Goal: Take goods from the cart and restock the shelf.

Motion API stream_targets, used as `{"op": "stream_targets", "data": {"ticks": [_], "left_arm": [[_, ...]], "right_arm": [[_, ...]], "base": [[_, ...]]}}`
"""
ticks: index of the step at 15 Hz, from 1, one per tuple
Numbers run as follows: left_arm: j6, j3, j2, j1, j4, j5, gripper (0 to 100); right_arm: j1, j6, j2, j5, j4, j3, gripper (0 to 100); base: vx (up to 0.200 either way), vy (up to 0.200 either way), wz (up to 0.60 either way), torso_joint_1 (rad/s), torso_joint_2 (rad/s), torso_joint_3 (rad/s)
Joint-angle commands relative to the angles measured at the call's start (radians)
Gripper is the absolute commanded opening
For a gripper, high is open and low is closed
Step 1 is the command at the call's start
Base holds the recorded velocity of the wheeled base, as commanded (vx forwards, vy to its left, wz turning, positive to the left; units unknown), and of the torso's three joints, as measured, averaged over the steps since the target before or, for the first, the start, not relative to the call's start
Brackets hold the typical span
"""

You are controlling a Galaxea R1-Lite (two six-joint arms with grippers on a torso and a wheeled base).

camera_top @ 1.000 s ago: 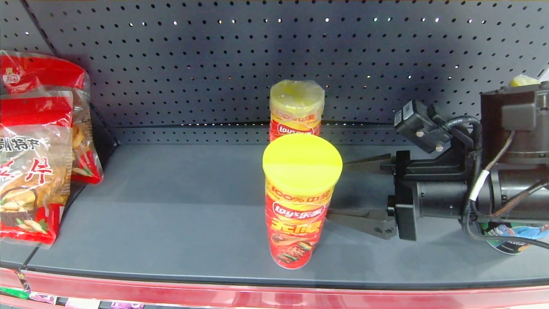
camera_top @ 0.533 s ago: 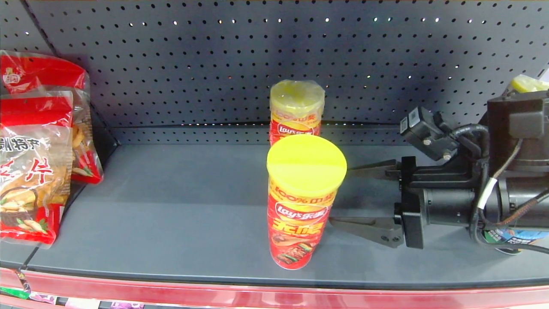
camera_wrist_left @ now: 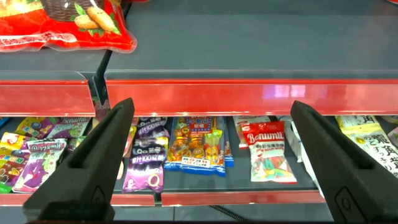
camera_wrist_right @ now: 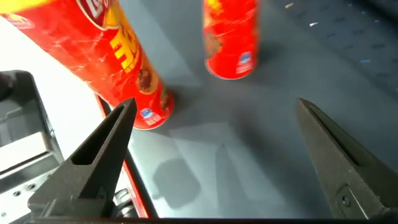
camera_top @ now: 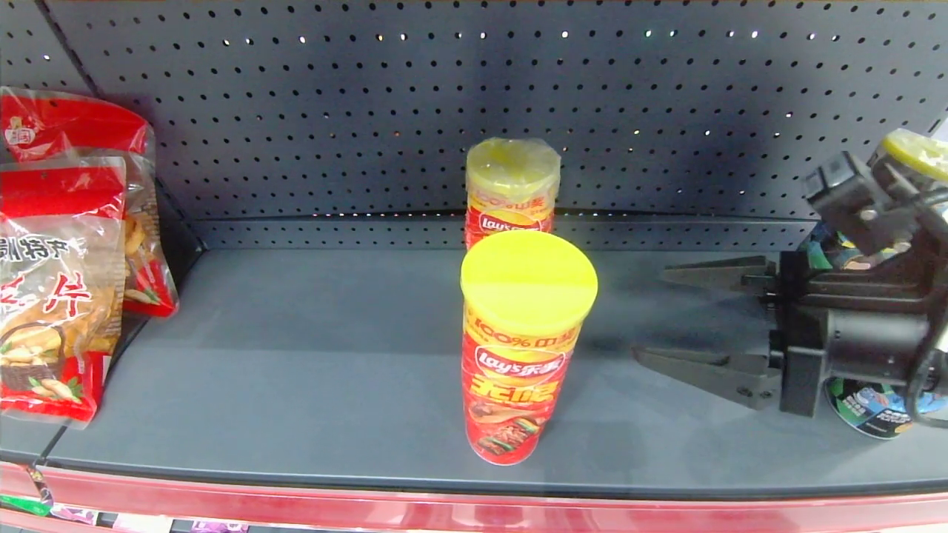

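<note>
Front chip can [camera_top: 527, 348] upright near the shelf [camera_top: 296, 370] front edge, second can [camera_top: 511, 189] right behind it | right gripper [camera_top: 649, 314] jaws spread wide, empty, beside front can, not touching | left gripper [camera_wrist_left: 212, 106] jaws apart, empty, facing the shelf's front | snack bags [camera_top: 59, 281] far left.

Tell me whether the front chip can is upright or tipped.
Upright: the front chip can stands on its base on the shelf, yellow lid on top, apart from the right gripper.
</note>
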Motion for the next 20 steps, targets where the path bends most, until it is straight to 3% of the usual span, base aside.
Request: {"op": "stream_targets", "data": {"ticks": [1, 6, 12, 17, 20], "left_arm": [[0.0, 0.0, 0.001, 0.0, 0.0, 0.001, 100], [0.0, 0.0, 0.001, 0.0, 0.0, -0.001, 100], [0.0, 0.0, 0.001, 0.0, 0.0, -0.001, 100], [0.0, 0.0, 0.001, 0.0, 0.0, -0.001, 100], [0.0, 0.0, 0.001, 0.0, 0.0, -0.001, 100]], "right_arm": [[-0.043, 0.019, -0.168, 0.002, -0.001, 0.057, 100], [-0.121, 0.101, -0.435, 0.005, 0.001, 0.072, 100], [-0.141, 0.131, -0.734, 0.002, 0.004, 0.077, 100], [-0.365, 0.273, -0.994, -0.031, 0.203, 0.117, 100], [-0.41, 0.278, -1.081, -0.1, 0.214, 0.27, 100]], "base": [[0.0, 0.0, 0.0, 0.0, 0.0, 0.0], [0.0, 0.0, 0.0, 0.0, 0.0, 0.0], [0.0, 0.0, 0.0, 0.0, 0.0, 0.0], [0.0, 0.0, 0.0, 0.0, 0.0, 0.0], [0.0, 0.0, 0.0, 0.0, 0.0, 0.0]]}}
